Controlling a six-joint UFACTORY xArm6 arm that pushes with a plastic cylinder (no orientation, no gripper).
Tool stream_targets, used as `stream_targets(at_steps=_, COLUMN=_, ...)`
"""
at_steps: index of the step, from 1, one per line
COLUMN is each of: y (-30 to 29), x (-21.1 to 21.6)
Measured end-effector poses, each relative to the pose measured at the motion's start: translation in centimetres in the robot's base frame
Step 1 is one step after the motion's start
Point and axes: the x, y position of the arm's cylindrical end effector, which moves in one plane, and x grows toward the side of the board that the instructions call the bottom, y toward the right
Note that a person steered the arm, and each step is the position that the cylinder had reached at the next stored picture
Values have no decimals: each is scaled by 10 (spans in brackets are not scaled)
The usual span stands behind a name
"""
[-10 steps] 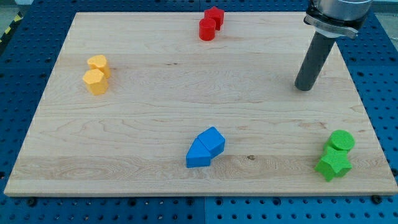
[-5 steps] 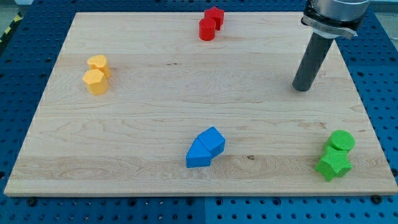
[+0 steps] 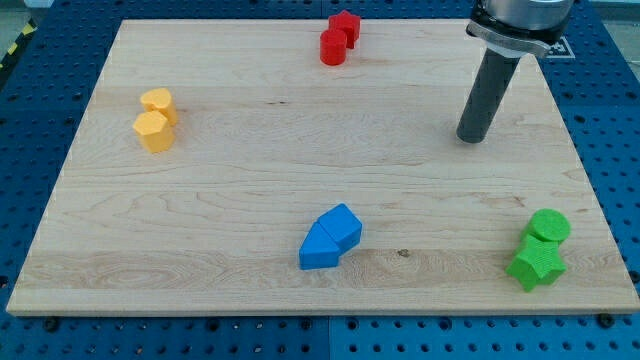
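Observation:
My tip [image 3: 471, 138] rests on bare wood in the right upper part of the board, touching no block. The nearest blocks are the two green ones toward the view's bottom right: a green cylinder [image 3: 549, 225] and, just below it and touching, a green star-shaped block [image 3: 535, 265]. Two red blocks sit together at the view's top centre, a red cylinder [image 3: 333, 47] with a second red block [image 3: 346, 26] behind it. Two blue blocks [image 3: 330, 237] lie joined near the bottom centre.
Two yellow blocks [image 3: 155, 119] stand pressed together at the view's left. The wooden board [image 3: 250, 150] lies on a blue perforated table. The arm's grey collar [image 3: 512, 25] shows at the top right.
My tip has slid a short way toward the view's left and slightly up. No block has moved.

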Motion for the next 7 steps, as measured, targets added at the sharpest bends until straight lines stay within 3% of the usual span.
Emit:
stream_targets(at_steps=3, y=18, x=-11)
stream_targets(at_steps=4, y=67, x=20)
stream_targets(at_steps=7, y=131, x=197)
